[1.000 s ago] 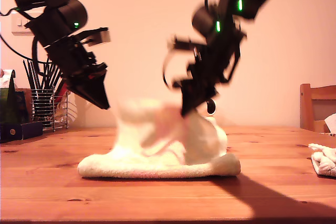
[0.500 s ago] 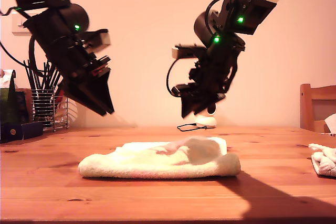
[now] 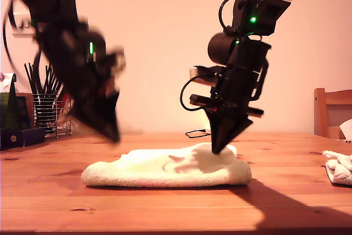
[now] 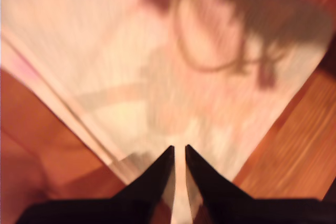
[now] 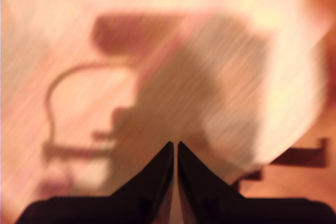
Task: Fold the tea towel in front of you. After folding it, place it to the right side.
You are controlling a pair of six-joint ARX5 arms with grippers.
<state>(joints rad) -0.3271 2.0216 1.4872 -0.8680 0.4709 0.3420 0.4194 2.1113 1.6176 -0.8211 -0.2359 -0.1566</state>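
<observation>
The cream tea towel (image 3: 159,170) lies folded in a long flat bundle on the wooden table (image 3: 165,207). My second gripper (image 3: 216,150) is the one on the exterior view's right. Its tips point down and are just above the towel's right part. In the second wrist view the towel (image 5: 173,51) fills the picture, and my second gripper (image 5: 175,144) is shut and holds nothing. My first gripper (image 3: 114,136), blurred by motion, hangs just above the towel's left end. The first wrist view shows it (image 4: 179,148) shut over the layered towel (image 4: 157,77).
A wire rack of utensils (image 3: 47,111) and dark boxes (image 3: 19,136) stand at the exterior view's left. Another crumpled cloth (image 3: 340,168) and a chair back (image 3: 331,111) are at the right edge. A white object with a cable (image 3: 209,129) sits behind the towel.
The lifted part of the towel has dropped flat. The second gripper let it go, rose, then came down toward the towel's right part. The first gripper swung down toward the left end.
</observation>
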